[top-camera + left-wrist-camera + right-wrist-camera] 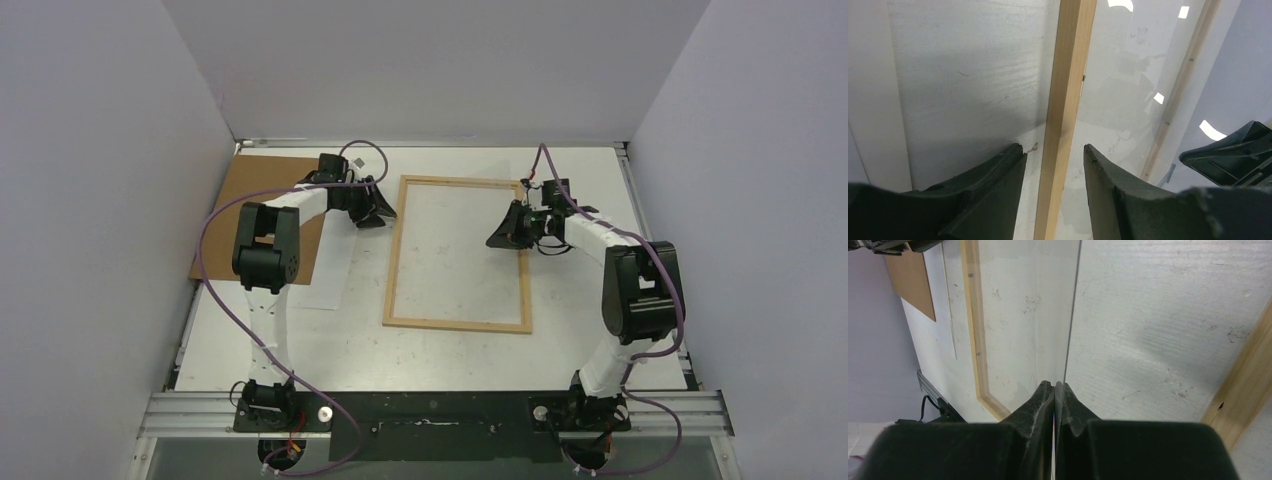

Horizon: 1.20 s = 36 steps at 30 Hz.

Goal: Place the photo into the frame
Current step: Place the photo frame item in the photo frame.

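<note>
1. Photo: one sheet, its plain white side showing. It lies flat on the table, left of the frame and just beside it. Part of it is hidden by the left arm and by the brown panel.
2. One frame of light wood lies flat mid-table, its long sides running near to far. No photo is in it.
3. The left arm rises from its near-left base, bends over the panel and reaches right toward the far end of the frame's left rail.
4. The left gripper points down with its jaws apart. They straddle that rail with a gap on each side and grip nothing.
5. The right arm rises from the near-right base and folds back left, so its wrist hangs over the frame's far-right part.
6. The right gripper has its fingertips pressed together on the edge of one thin clear pane. The pane is tilted over the frame and shows reflections in the left wrist view.
7. One brown panel lies flat at the far left, well apart from the right gripper.
8. Counted: two arms, two grippers, one photo, one frame, one pane, one panel.
</note>
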{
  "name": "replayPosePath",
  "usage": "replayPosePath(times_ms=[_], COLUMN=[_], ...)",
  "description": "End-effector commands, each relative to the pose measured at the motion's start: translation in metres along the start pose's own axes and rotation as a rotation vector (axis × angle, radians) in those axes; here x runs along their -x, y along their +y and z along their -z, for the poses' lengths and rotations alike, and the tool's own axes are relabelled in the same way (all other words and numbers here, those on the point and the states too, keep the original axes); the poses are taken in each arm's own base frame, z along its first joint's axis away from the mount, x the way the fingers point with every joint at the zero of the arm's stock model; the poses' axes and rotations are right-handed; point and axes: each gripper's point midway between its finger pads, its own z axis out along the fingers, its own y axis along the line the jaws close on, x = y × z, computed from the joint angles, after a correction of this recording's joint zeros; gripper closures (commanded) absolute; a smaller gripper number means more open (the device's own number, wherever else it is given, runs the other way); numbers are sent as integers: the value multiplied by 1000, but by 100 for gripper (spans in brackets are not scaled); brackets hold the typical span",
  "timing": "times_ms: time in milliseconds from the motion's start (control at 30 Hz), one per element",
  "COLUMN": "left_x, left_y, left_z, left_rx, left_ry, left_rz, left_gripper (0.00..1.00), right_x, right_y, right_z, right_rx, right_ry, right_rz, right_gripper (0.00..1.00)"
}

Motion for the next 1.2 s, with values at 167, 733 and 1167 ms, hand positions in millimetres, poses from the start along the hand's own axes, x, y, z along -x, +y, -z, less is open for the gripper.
replayPosePath(times_ms=[167,733,1167], left_x=[-30,-33,-35], left_y=[53,53,57], left_z=[-26,-32,-33], left_rx=[160,164,175], left_ry=[84,96,102], left_rz=[28,31,29], left_gripper=[56,59,59], right_x=[22,18,36], right_y=[27,20,42], right_z=[15,5,16], right_rx=[62,54,122], right_ry=[-109,-64,-49], right_rz=[90,60,-114], right_gripper=[100,100,100])
